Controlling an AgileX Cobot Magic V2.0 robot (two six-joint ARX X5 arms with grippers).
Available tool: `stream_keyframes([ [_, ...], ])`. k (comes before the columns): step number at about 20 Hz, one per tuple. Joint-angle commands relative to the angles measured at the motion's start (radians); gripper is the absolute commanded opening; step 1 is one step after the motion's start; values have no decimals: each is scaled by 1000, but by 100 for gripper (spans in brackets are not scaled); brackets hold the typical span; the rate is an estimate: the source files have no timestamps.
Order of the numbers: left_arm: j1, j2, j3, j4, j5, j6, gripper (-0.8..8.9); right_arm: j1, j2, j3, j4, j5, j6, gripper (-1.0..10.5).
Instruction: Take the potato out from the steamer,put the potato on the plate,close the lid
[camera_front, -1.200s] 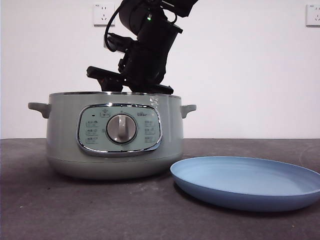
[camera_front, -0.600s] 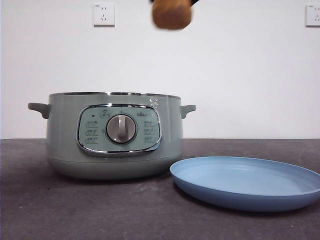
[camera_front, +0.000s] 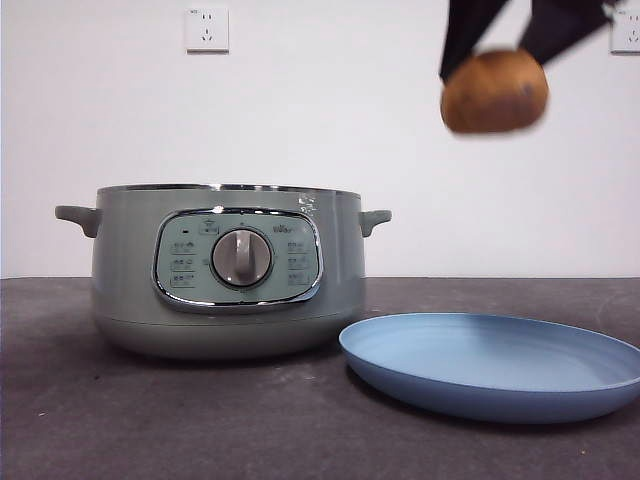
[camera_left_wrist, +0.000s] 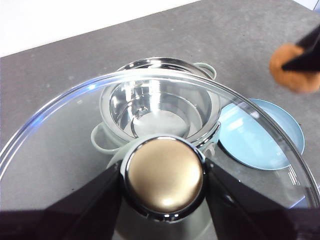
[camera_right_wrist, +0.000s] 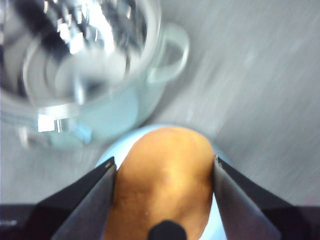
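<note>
The right claw (camera_front: 497, 50) is clamped on the potato (camera_front: 494, 91), held high in the air above the light-blue plate (camera_front: 560, 395) on the worktop (camera_front: 150, 420). The steamer (camera_front: 130, 290) stands uncovered beside the plate. The left claw (camera_left_wrist: 164, 180) grips the knob of the glass lid (camera_left_wrist: 60, 130), raised above the steamer.

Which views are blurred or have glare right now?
Right wrist view: heavy motion blur over the sage-green steamer, while the orange-brown potato in the right gripper is sharper. Front view: potato slightly smeared. Left wrist view: sharp; glare streaks on the domed glass lid.
</note>
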Motion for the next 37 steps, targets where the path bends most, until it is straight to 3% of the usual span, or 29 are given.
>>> stream_keyframes([
  [1,2,-11,6,43,2,-3,-9,-23,10,-140,71,-47,18,-18],
  [7,2,-8,6,51,2,-3,-9,-35,78,-352,330,-93,65,-17],
  [16,2,66,6,81,24,1,-9,-35,238,-370,400,-93,65,-8],
  [18,2,95,6,113,25,17,-9,-35,238,-370,394,-93,73,149],
  [21,1,167,6,172,77,22,-9,-35,237,-369,393,-85,73,554],
  [24,0,270,6,246,77,25,-9,-37,233,-359,396,-82,73,599],
  [29,-13,453,6,417,103,31,-9,-42,113,-350,378,-55,73,599],
  [37,-40,714,6,631,99,43,-9,-42,-303,-350,305,-53,73,598],
])
